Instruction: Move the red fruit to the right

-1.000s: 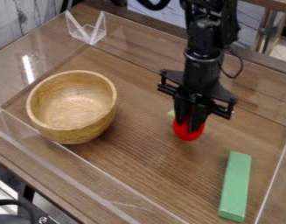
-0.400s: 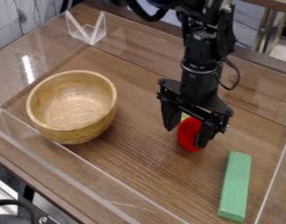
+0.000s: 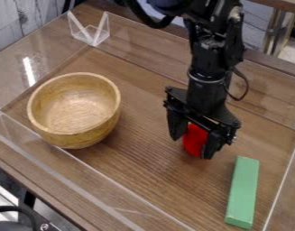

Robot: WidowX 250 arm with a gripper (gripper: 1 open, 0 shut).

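Fruit partly hidden, arm cropped

Red fruit (image 3: pixel 197 142): upper part and sides partly covered by gripper (image 3: pixel 200 126); full outline can't be read. Leafy top mostly hidden, too small for detail. Contact between fingers and fruit: can't tell, dark parts overlap it. Underside of fruit and the exact spot where it meets the table (image 3: pixel 143 167) out of sight. Arm (image 3: pixel 210 45) cut off by top edge. Black gear (image 3: pixel 11 217) at lower left corner cropped, can't tell what it is. Clear rack (image 3: pixel 92 29) near the top: fine shape unclear. Bowl (image 3: pixel 74 104): outer far side hidden by its own rim. Table runs out of frame.
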